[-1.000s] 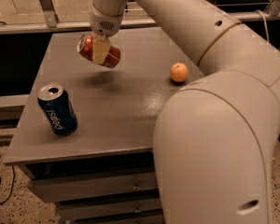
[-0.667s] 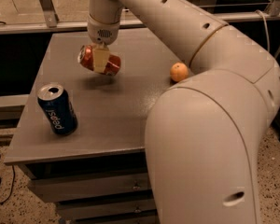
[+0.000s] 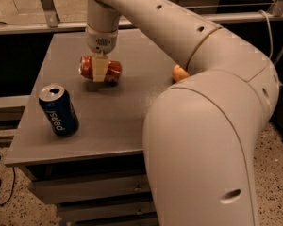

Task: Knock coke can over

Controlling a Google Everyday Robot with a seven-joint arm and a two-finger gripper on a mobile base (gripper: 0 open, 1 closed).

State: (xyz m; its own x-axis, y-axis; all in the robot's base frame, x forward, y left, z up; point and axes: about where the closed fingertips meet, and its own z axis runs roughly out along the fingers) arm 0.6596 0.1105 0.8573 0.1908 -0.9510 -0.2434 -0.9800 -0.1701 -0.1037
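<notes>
The red coke can (image 3: 112,70) lies on its side near the middle of the grey table (image 3: 113,121), its silver end to the left. My gripper (image 3: 100,68) comes down from above and sits right over the can's middle, one pale finger (image 3: 100,69) crossing the can's front. The can seems to rest on or just above the tabletop. The blue Pepsi can (image 3: 59,110) stands upright near the table's front left, well apart from the gripper.
An orange fruit (image 3: 179,73) lies on the table to the right, partly hidden behind my arm. My large white arm (image 3: 203,126) fills the right half of the view. A metal rail runs behind the table. Drawers sit below the tabletop.
The gripper and the red can have come down and slightly toward the front of the table; the can has turned from tilted to lying level on its side.
</notes>
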